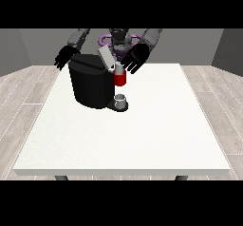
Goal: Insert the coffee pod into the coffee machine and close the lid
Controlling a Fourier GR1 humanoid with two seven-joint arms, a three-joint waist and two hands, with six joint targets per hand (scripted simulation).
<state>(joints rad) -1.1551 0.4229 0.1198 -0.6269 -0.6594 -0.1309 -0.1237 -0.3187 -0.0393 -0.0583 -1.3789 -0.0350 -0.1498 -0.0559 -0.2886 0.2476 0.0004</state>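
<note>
The black coffee machine [91, 85] stood on the white table [142, 135], its lid [106, 56] raised. A small cup [121, 100] sat on its base. The hand at the view's right [135, 59] hovered with spread fingers just above the machine's red part [119, 79]; I could not tell where the pod was. The hand at the view's left [64, 57], fingers relaxed, hung behind the machine.

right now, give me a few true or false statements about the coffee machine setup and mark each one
1. The coffee machine stands on the white table. True.
2. The machine's lid is shut flat. False: it is raised and tilted.
3. A small cup sits at the machine's base. True.
4. The hand at the view's right rests on the table. False: it is up beside the lid, above the red holder.
5. The hand at the view's left holds the cup. False: its fingers are spread, holding nothing.
</note>
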